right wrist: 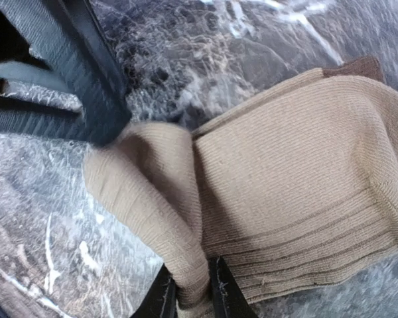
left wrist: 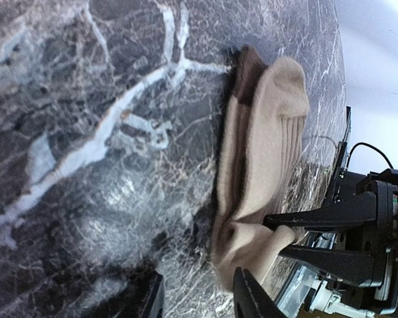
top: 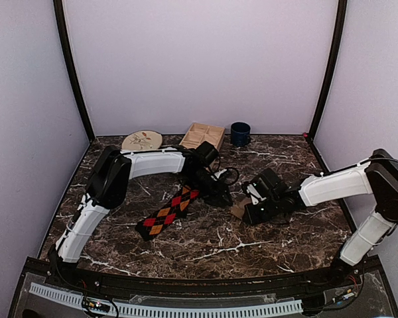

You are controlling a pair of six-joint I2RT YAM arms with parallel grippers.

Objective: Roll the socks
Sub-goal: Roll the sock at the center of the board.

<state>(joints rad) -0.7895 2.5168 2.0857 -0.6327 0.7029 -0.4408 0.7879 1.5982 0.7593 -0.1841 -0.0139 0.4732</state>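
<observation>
A tan sock (right wrist: 298, 179), folded over on itself with a brown tip, lies on the marble table (top: 205, 245) at centre. It also shows in the left wrist view (left wrist: 265, 146) and, small, in the top view (top: 239, 208). My right gripper (right wrist: 192, 297) is shut on a raised fold of the sock at its ribbed end; in the top view the right gripper (top: 247, 211) is at the sock's right. My left gripper (left wrist: 199, 299) is open just beside that same end, one finger (left wrist: 249, 295) at the sock's edge; from above the left gripper (top: 220, 195) is just left of it. A red, orange and black argyle sock (top: 167, 212) lies flat to the left.
A round patterned plate (top: 142, 140), a wooden compartment tray (top: 202, 135) and a dark blue mug (top: 240, 133) stand along the back wall. A black cable (top: 231, 175) loops near the left wrist. Walls close in the left, right and back sides.
</observation>
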